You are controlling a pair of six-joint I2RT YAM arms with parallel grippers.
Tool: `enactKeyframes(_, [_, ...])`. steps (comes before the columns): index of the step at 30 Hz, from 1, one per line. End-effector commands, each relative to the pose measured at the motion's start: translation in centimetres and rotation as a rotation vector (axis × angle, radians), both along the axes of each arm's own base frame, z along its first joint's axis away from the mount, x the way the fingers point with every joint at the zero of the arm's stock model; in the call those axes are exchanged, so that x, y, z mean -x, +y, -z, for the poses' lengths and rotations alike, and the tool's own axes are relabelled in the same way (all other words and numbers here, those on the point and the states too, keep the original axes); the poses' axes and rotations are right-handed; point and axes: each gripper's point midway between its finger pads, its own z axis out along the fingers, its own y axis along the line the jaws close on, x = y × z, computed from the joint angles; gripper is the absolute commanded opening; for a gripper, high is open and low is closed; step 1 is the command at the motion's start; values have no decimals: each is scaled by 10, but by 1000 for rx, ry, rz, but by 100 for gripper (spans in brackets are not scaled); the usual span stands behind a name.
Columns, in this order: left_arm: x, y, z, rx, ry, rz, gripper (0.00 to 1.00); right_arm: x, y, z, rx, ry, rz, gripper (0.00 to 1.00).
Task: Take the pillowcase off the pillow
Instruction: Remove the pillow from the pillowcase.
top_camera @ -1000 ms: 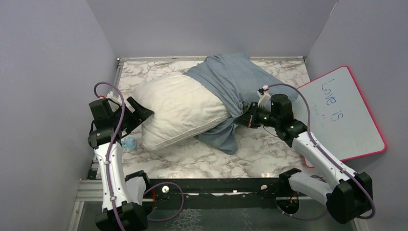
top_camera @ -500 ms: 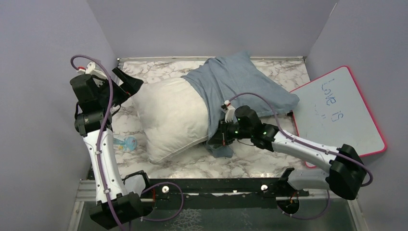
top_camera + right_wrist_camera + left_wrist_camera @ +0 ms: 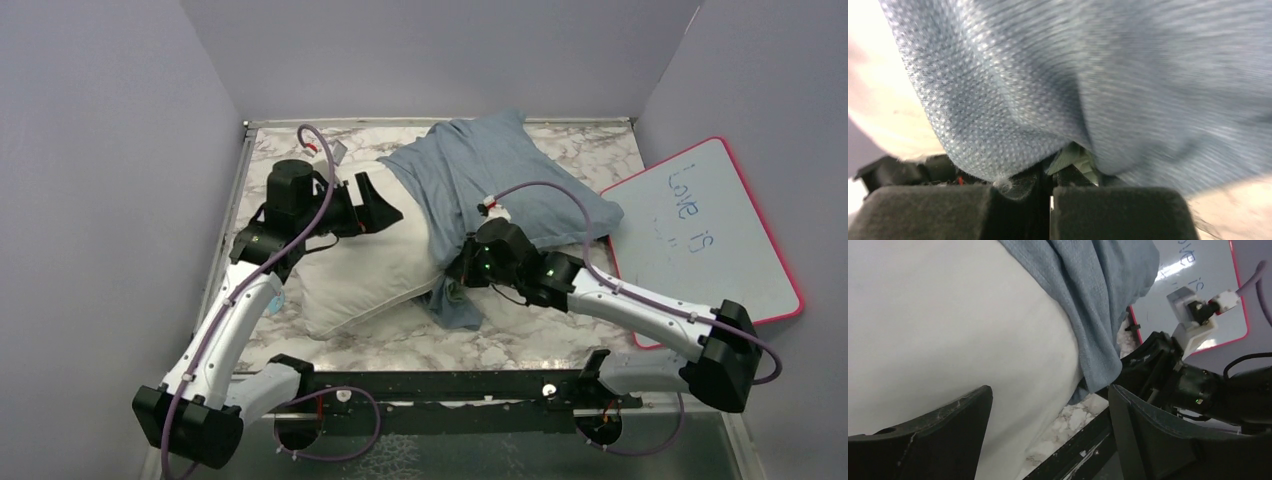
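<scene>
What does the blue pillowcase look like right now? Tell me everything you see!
The pillowcase is soft, dusty grey-blue woven cloth, wrinkled and bunched. It covers only the far right part of the white pillow; the near left part is bare. Its open edge droops onto the marble table in front. The right hand is shut on that edge, where a bit of sage-green shows inside. The left hand is open above the bare pillow, not holding the cloth.

Pillow [image 3: 360, 270] fills centre, whiteboard [image 3: 710, 240] blocks R; front table [image 3: 400, 345] strip passable.
</scene>
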Motion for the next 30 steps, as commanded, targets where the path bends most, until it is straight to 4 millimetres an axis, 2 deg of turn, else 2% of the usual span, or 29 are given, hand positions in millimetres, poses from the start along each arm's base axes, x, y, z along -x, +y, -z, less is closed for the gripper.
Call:
enactKeyframes(1, [22,-36,16,-31,-7,80,86,-20,-57,-4,130,-60,261,6])
enactKeyframes(3, [32,-48,30,-65,10,104,86,-21,-69,-3,152,-58,315,6])
enactKeyframes(5, [35,-47,46,-104,34,75,86,-22,-86,3,191,-38,394,10])
enactKeyframes(7, [33,-35,69,-162,75,9,85,-24,-100,7,223,-12,437,13])
enactKeyframes(9, [29,-15,95,-244,130,-98,81,-27,-107,6,233,-2,429,20])
enactKeyframes(10, [26,1,108,-296,155,-186,78,-29,-109,2,230,-8,424,26])
enactKeyframes(13, [27,26,127,-363,205,-318,76,-29,-102,-31,165,-107,328,57])
enactKeyframes(15, [28,35,133,-374,213,-369,76,-28,-101,-55,122,-176,287,68])
enactKeyframes(17, [29,41,136,-385,214,-398,76,-31,-113,-73,130,-235,320,75])
enactKeyframes(22, [32,56,140,-421,224,-454,76,-50,-179,-92,341,-269,583,88])
enactKeyframes(25, [31,63,138,-429,220,-472,76,-67,-193,-91,340,-231,601,90])
enactKeyframes(28, [28,70,135,-430,219,-480,76,-77,-189,-74,262,-148,544,90])
enactKeyframes(30, [24,77,132,-425,216,-485,77,-77,-182,-58,226,-75,510,88])
